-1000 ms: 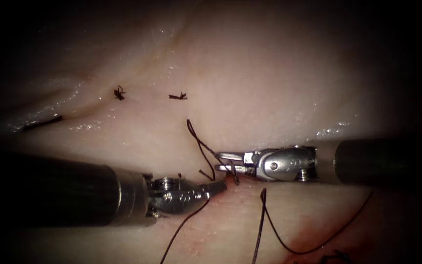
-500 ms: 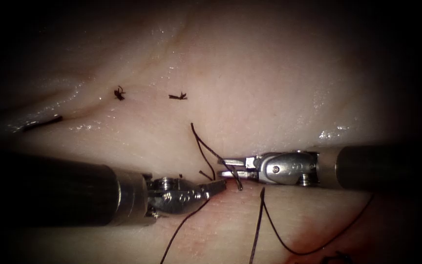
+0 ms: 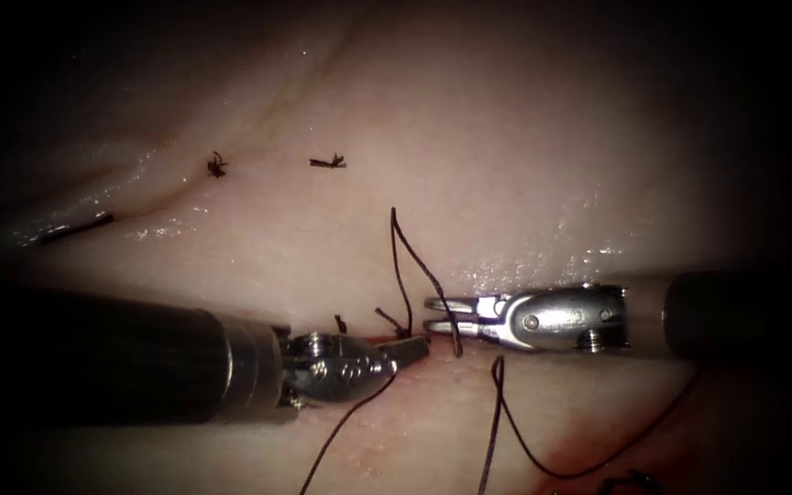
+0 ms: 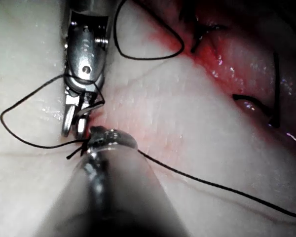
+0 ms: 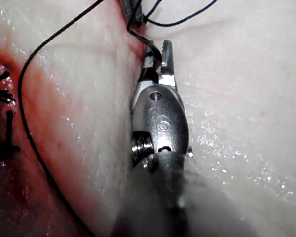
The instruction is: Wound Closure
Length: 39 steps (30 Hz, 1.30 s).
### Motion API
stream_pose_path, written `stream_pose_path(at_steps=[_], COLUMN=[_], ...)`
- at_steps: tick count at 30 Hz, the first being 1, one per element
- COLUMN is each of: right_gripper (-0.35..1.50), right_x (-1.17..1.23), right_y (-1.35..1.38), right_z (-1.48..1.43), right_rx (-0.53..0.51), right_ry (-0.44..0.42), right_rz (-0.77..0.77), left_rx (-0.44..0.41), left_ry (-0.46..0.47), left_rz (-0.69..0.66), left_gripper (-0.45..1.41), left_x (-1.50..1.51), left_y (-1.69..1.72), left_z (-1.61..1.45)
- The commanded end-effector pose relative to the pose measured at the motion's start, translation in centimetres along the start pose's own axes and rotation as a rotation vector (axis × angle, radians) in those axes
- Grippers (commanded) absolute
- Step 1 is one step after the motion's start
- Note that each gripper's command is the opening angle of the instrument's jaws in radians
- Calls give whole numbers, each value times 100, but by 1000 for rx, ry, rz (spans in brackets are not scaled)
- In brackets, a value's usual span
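Endoscope view: the right silver tool (image 3: pixel 428 314), jaws slightly parted around dark thin thread (image 3: pixel 412 266), has withdrawn rightward; the left steel tool (image 3: pixel 414 347) stays clamped on thread at the pale tissue's (image 3: pixel 506 165) cut.

Thread (image 3: pixel 412 266) loops between the hands

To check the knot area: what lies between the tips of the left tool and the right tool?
In the endoscope view, thread crosses the short gap between the left tool and the right tool, over the tissue.
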Motion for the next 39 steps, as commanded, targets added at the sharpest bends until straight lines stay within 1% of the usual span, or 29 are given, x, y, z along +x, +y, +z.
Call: stream_pose_path(at_steps=[1,2,6,10,12,14,15,19,25,31,35,39], right_gripper=[-35,-35,-35,-35,-35,-35,-35,-35,-35,-35,-35,-35], right_x=[1,2,2,13,23,31,38,48,49,47,52,60], right_y=[6,11,17,33,47,59,71,90,104,120,133,146], right_z=[11,11,10,6,3,2,3,9,21,21,21,23], right_rx=[-12,-25,-34,-63,-76,-57,-45,-32,3,48,73,68], right_ry=[7,16,22,53,66,83,112,130,144,146,153,154], right_rz=[-6,2,6,7,-1,4,13,21,23,37,44,48], left_rx=[-1,-1,0,5,14,12,10,6,4,5,5,5], left_ry=[-1,-1,-1,-2,-3,2,3,-3,-2,-1,-4,-4], left_rz=[0,0,-1,-2,-7,-6,-4,-1,1,2,3,3], left_gripper=[-11,-11,-11,-11,-15,-16,-16,-13,-11,-13,-13,-13], left_x=[-2,-2,-1,1,0,-2,-4,-6,-7,-8,-9,-9], left_y=[5,5,5,6,7,10,12,13,13,13,14,14], left_z=[7,8,9,13,18,22,26,28,27,27,28,28])
